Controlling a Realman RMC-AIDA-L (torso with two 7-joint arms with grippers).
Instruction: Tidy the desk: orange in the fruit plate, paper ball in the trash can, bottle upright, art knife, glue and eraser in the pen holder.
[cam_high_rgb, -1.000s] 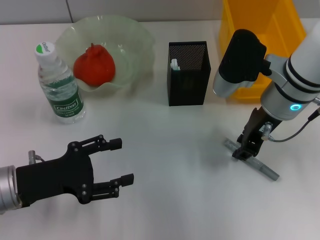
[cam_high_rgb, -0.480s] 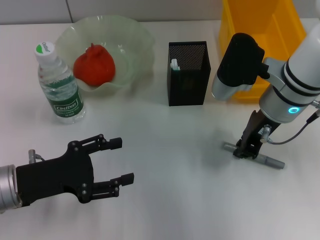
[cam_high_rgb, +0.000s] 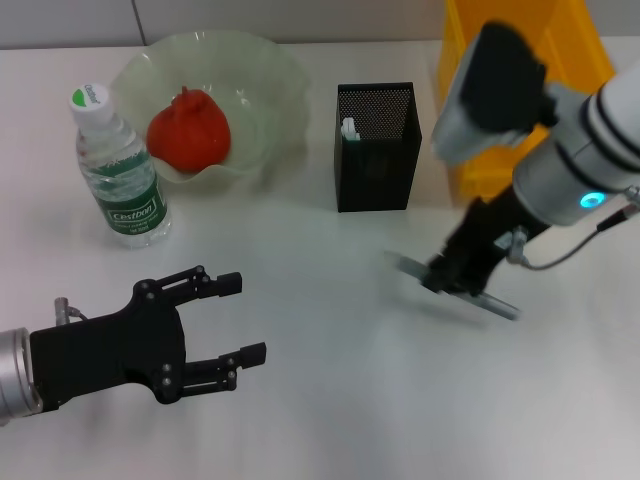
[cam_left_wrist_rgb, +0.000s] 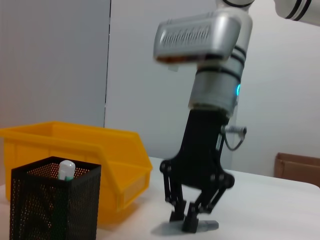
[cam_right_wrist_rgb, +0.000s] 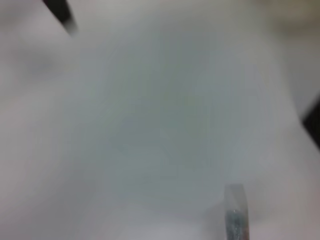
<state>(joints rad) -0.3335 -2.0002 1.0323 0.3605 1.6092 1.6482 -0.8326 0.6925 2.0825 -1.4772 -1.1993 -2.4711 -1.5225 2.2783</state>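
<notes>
White desk surface (cam_high_rgb: 330, 400) fills the head view, and a pale wall stands behind it in the left wrist view. At the far right corner stands the trash can (cam_high_rgb: 520, 60), a big yellow plastic bin, partly hidden by the right arm. The fruit plate (cam_high_rgb: 270, 80), a wide pale-green glass bowl with wavy rim, is at the far left, and the orange (cam_high_rgb: 190, 130) lies inside it. Between the plate and the bin stands the pen holder (cam_high_rgb: 375, 160), a black mesh box, with a white-topped stick (cam_high_rgb: 349, 129) showing inside at its left side. The bottle (cam_high_rgb: 117, 170) stands upright just beside the plate, on its left front, with the cap on top. The left gripper (cam_high_rgb: 240, 320) rests low over the near left part of the desk, well apart from all objects; its black fingers are spread and nothing is between them. The right gripper (cam_high_rgb: 452, 275) is in front of the bin and to the right front of the pen holder; its fingers are closed around the middle of the art knife (cam_high_rgb: 495, 303), a long grey bar that it holds tilted. In the left wrist view the knife seems at or just above the desk; I cannot tell if it touches. The right wrist view shows only one grey end of the knife over the white desk.
</notes>
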